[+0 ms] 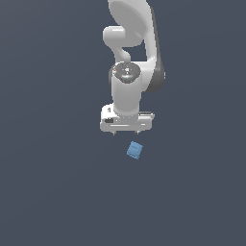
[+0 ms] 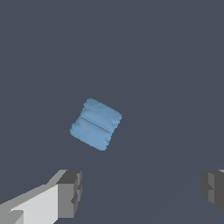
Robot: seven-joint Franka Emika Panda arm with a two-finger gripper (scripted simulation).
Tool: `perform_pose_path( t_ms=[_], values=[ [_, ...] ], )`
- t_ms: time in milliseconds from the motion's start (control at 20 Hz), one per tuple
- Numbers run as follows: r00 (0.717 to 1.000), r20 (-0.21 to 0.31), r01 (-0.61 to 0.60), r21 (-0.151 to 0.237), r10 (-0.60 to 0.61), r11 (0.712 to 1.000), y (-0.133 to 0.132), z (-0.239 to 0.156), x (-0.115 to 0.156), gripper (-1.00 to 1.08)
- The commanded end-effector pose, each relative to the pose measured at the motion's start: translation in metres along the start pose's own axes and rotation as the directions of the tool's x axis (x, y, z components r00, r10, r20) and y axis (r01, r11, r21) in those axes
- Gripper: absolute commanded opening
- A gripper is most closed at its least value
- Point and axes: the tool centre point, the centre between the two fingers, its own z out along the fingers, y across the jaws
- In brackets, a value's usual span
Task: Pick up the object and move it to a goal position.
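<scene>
The object (image 1: pixel 135 150) is a small light-blue, roughly cube-shaped piece with faint ridges. It lies on the dark grey surface, turned at an angle. It also shows in the wrist view (image 2: pixel 96 124). My white gripper (image 1: pixel 126 132) hangs above the surface, a little behind the object and to the exterior view's left of it. It is open and empty, with its fingers (image 2: pixel 70 194) set wide apart. The object lies outside the gap between the fingers, not touching them.
The white arm (image 1: pixel 130 43) rises behind the gripper. The dark grey surface (image 1: pixel 57 182) spreads all around the object.
</scene>
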Motion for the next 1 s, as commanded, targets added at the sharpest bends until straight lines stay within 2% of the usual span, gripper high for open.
perform_pose_path(
  t_ms=[0,450,950],
  values=[
    [1.0,0.0,0.0,0.0,0.0,1.0,0.0,0.0,0.0,1.0],
    [0.998,0.062,-0.033,-0.003,0.033,0.999,0.002,0.017,-0.018,1.0],
    [0.996,0.057,-0.062,-0.005,0.062,0.998,-0.001,0.02,-0.015,1.0]
  ],
)
